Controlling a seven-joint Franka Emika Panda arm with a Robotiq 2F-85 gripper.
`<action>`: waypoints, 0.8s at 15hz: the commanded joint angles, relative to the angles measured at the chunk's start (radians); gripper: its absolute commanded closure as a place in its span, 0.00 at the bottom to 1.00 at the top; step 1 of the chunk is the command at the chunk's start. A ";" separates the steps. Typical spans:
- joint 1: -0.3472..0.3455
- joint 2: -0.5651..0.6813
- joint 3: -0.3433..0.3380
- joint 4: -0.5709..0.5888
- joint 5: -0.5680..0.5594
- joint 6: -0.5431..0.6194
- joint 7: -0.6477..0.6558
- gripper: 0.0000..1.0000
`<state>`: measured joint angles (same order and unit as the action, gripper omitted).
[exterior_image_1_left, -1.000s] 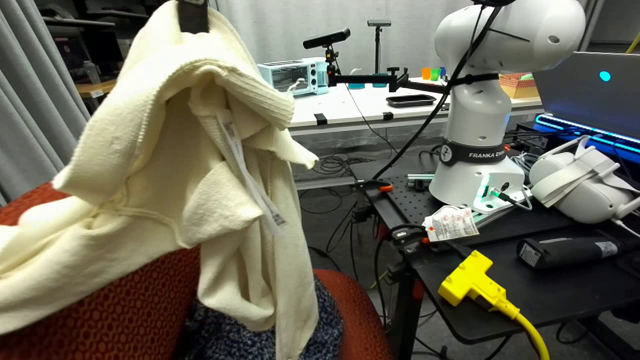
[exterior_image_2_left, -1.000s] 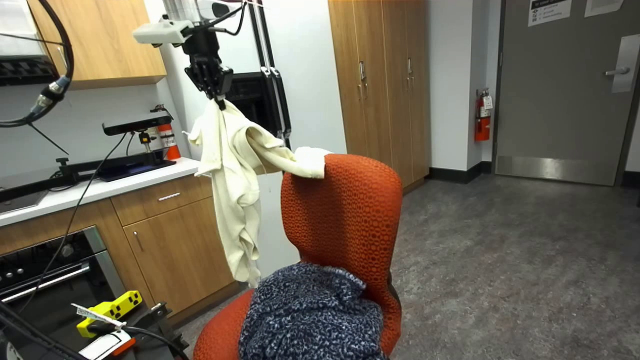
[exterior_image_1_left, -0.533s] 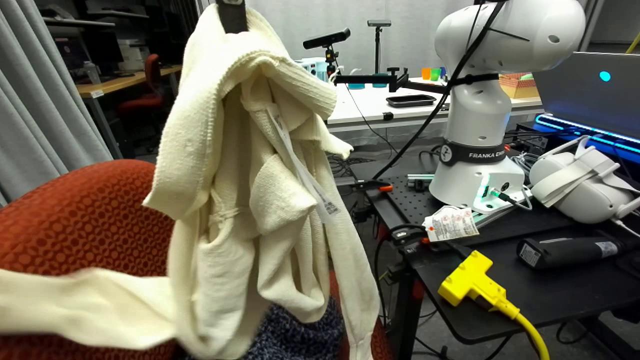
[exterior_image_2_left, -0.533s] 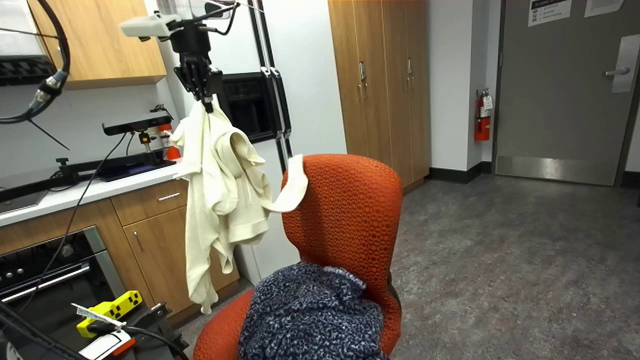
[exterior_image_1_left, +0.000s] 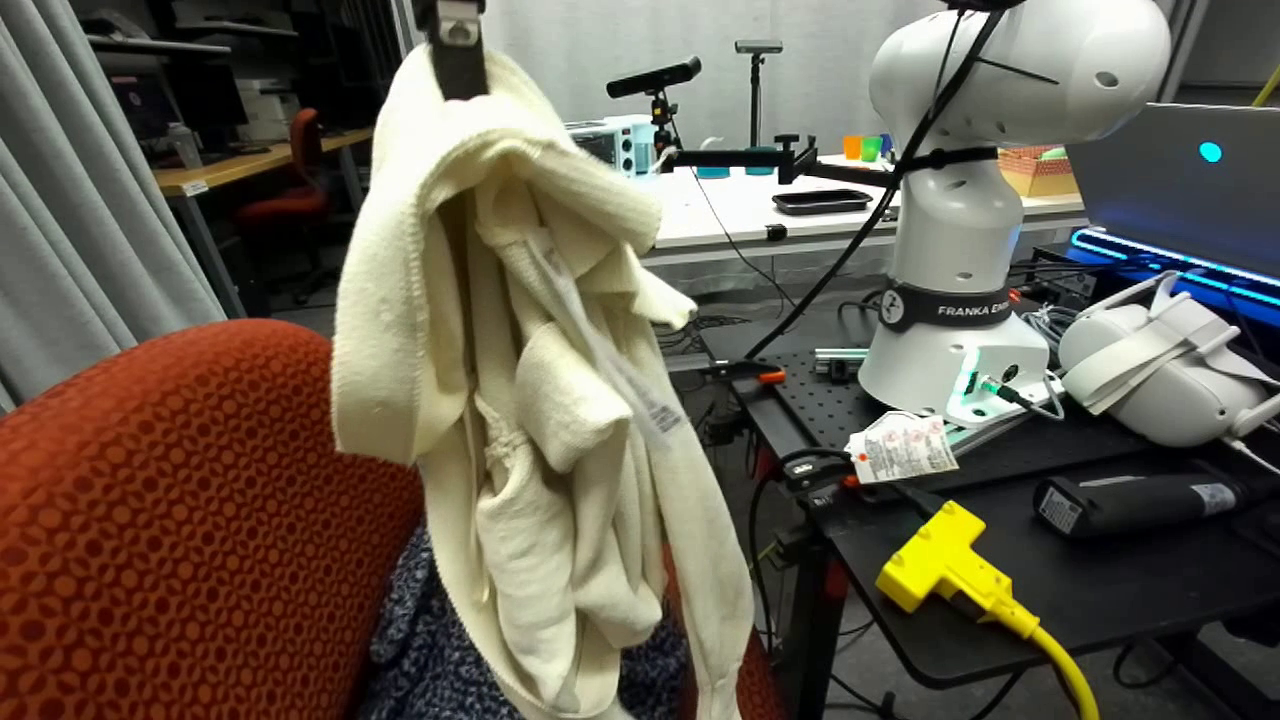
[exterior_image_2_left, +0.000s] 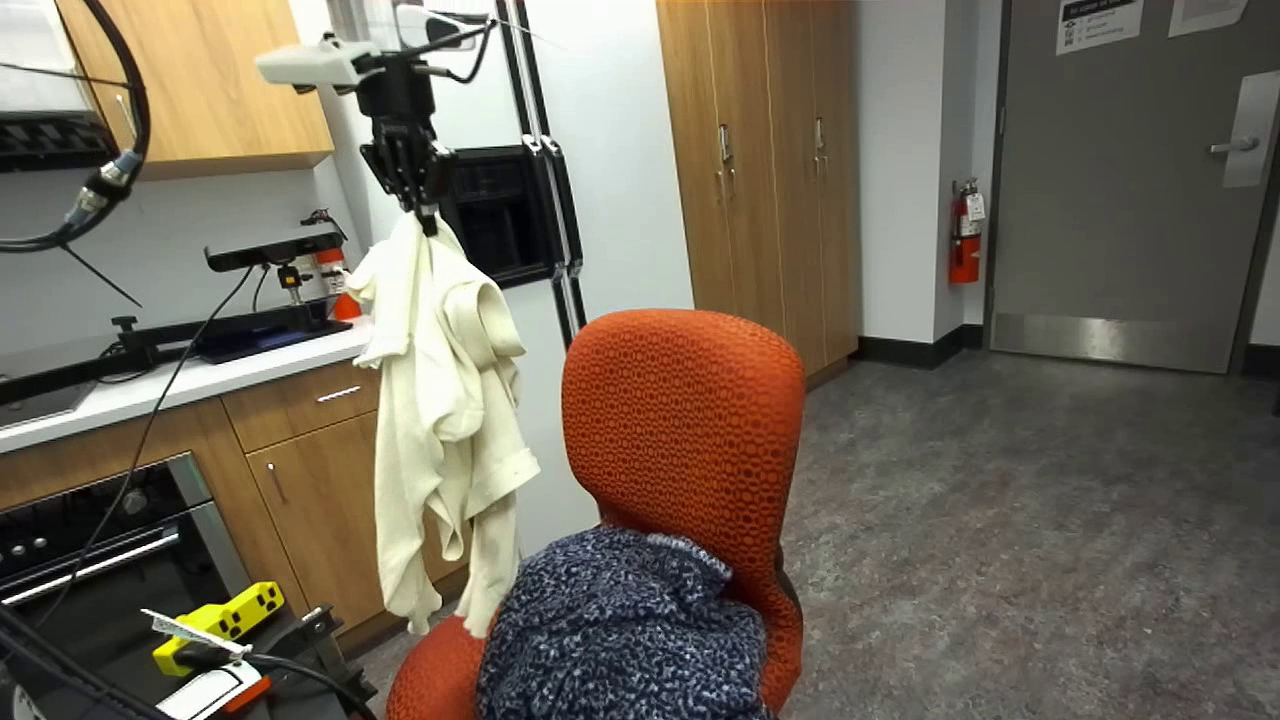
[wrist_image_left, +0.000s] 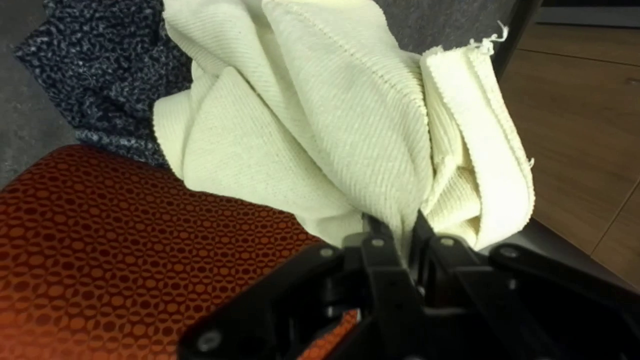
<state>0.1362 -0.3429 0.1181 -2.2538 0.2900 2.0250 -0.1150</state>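
Note:
A cream knitted garment (exterior_image_1_left: 590, 400) hangs in loose folds from my gripper (exterior_image_2_left: 427, 222). In the wrist view the gripper (wrist_image_left: 398, 227) has its two black fingers pinched around a gathered bunch of the cloth (wrist_image_left: 350, 110). A white label strip (exterior_image_1_left: 600, 340) dangles on the garment's inner side. Beside the garment stands an orange-red patterned chair (exterior_image_2_left: 690, 420), its backrest free of the cream cloth. On its seat lies a crumpled dark blue speckled cloth (exterior_image_2_left: 620, 630). The lowest cream ends hang by the seat's front; I cannot tell whether they touch it.
A black table (exterior_image_1_left: 1000, 600) with a yellow power splitter (exterior_image_1_left: 940, 560), a white headset (exterior_image_1_left: 1150, 370) and the arm's base stands near the chair. Behind are a white table (exterior_image_1_left: 720, 215) with a black tray (exterior_image_1_left: 822, 202), and a kitchen counter (exterior_image_2_left: 200, 375) beside the fridge.
The cream sleeve that lay over the top of the chair's backrest has slid off and now hangs down. My gripper has shifted away from the backrest, then dropped slightly, still holding the garment.

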 joint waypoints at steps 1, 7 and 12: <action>-0.010 0.141 -0.054 0.026 0.006 0.102 -0.086 0.97; -0.018 0.300 -0.058 0.064 -0.016 0.137 -0.110 0.97; -0.030 0.375 -0.052 0.112 -0.062 0.139 -0.138 0.61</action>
<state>0.1239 -0.0127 0.0610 -2.2029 0.2570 2.1713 -0.2268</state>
